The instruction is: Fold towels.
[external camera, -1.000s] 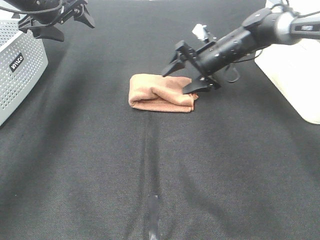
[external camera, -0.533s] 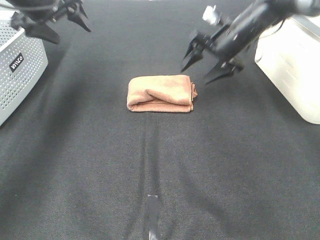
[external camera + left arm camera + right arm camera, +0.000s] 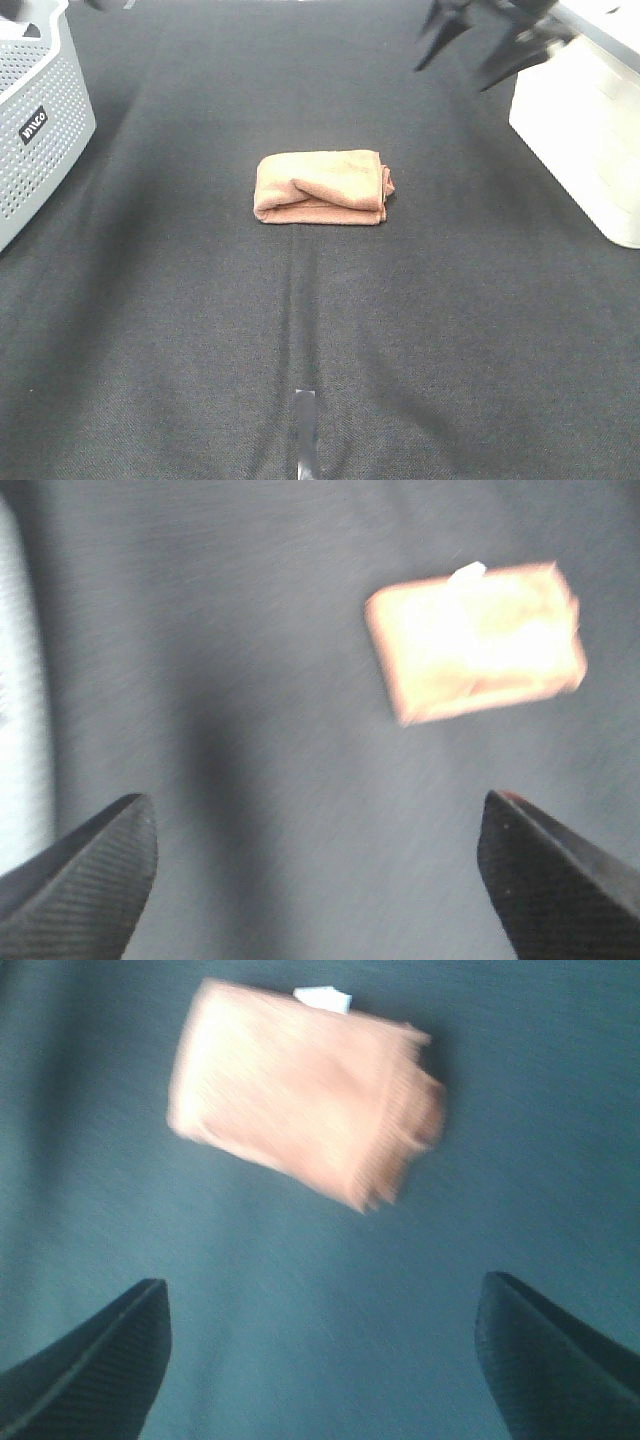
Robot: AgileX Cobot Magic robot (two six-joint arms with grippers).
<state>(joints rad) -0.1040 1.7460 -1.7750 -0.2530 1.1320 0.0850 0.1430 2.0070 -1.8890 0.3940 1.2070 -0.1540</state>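
Observation:
The reddish-brown towel [image 3: 322,186] lies folded into a small thick rectangle in the middle of the black table. It also shows in the left wrist view [image 3: 476,642] and the right wrist view [image 3: 300,1088], with its small white tag [image 3: 323,998] at one edge. My right gripper [image 3: 483,47] is open and empty, lifted high at the far right, well away from the towel. In the right wrist view its fingertips [image 3: 95,1370] stand wide apart. My left gripper [image 3: 320,870] is open and empty, far from the towel, and almost out of the exterior view.
A grey perforated basket [image 3: 38,130] stands at the left edge. A white box [image 3: 590,140] stands at the right edge. A short strip of tape [image 3: 307,430] marks the table near the front.
My right gripper has let go of the towel and risen up and away to the far right. My left gripper has withdrawn out of the top left. The towel stays folded.

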